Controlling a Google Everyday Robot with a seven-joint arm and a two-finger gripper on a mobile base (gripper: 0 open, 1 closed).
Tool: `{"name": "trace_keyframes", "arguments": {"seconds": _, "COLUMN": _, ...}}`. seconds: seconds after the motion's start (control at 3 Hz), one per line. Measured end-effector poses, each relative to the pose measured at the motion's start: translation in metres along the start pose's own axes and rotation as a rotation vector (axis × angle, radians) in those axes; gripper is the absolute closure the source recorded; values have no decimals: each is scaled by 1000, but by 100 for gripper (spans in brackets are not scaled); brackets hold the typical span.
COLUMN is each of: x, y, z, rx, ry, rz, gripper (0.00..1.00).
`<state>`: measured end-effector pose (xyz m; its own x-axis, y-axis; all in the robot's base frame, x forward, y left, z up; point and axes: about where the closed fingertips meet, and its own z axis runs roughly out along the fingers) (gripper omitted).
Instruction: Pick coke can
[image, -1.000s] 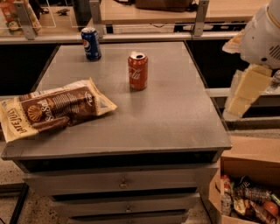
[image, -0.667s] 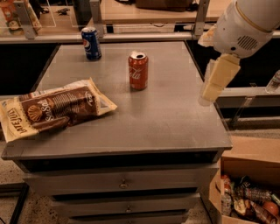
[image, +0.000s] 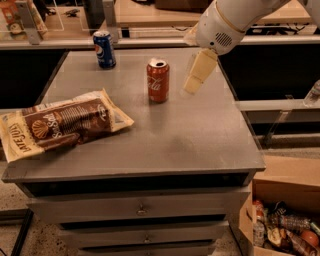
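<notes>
Coke can (image: 158, 81) stands upright on the grey table top (image: 195, 145), back-centre, silver top facing up. It is just left of the gripper (image: 196, 79), near it but not touching. The gripper hangs above the table at about can height, cream-coloured and angled down-left toward the can. It is open. It holds nothing that shows.

Table is a grey cabinet with drawers (image: 142, 210) below the front edge. The white robot arm (image: 225, 22) enters from the top right, over the table's back right corner. A brown and cream snack bag (image: 62, 124) lies flat on the left side, overhanging the left edge, well apart from the coke can. A cardboard box (image: 287, 177) sits on the floor at lower right, with packaged snacks (image: 280, 232) inside. A blue Pepsi can (image: 104, 49) stands upright at back left, apart from the coke can. Behind the table runs a counter (image: 150, 15) with clutter too dim to name.
</notes>
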<state>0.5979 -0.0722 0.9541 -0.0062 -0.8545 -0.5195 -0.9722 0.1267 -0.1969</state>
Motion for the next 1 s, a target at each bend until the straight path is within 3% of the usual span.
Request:
{"name": "trace_keyframes", "arguments": {"seconds": 0.67, "x": -23, "y": -46, "z": 52, "rx": 7, "ry": -89, "rz": 21, "gripper": 0}}
{"name": "trace_keyframes", "arguments": {"seconds": 1.0, "x": -33, "y": -53, "z": 71, "rx": -3, "ry": -113, "rz": 22, "gripper": 0}}
